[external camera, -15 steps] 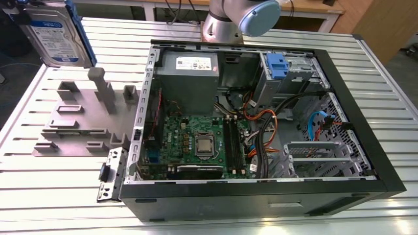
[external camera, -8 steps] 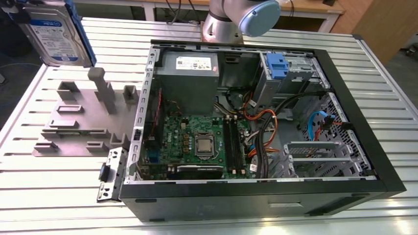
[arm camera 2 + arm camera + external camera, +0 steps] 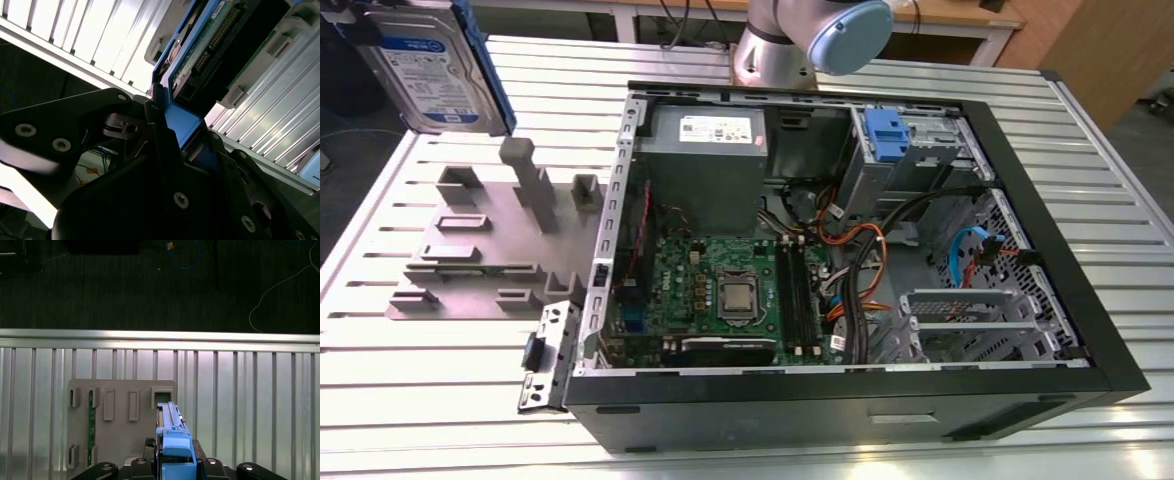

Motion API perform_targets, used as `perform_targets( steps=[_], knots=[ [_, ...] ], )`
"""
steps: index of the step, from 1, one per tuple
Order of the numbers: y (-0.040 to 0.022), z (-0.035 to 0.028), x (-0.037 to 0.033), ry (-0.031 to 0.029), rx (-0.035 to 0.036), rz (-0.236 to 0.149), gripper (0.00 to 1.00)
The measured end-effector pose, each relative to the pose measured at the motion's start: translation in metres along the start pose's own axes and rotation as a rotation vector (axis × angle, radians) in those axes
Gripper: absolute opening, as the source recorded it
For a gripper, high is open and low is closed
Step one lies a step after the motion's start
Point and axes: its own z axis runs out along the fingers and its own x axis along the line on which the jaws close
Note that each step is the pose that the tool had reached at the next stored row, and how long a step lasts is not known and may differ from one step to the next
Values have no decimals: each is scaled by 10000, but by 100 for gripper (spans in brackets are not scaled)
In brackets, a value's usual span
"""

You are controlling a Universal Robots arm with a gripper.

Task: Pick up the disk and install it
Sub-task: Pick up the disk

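Observation:
The disk [image 3: 434, 65], a silver drive with a white-and-blue label and blue side rails, hangs upright above the table at the far corner on the exterior view's left, clear of the grey holder [image 3: 494, 240]. In the first wrist view my gripper [image 3: 175, 466] is shut on the disk's blue rail [image 3: 176, 447], with the holder [image 3: 120, 440] beneath it. The second wrist view has the black fingers [image 3: 165, 150] clamped on the blue rail of the disk [image 3: 210, 45], whose circuit-board side faces the camera.
An open black computer case [image 3: 854, 390] lies on the slatted metal table [image 3: 427, 400], with a motherboard [image 3: 727, 295], a grey power supply [image 3: 707, 150], a tall blue clip [image 3: 887, 135] and a metal drive cage [image 3: 961, 320]. A green memory stick [image 3: 91, 425] stands in the holder.

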Motion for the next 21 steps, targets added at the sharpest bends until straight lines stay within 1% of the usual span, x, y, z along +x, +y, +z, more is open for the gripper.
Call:
perform_targets(
  steps=[21],
  knots=[
    [0,-51,-1,0,0,0,36]
  ],
)
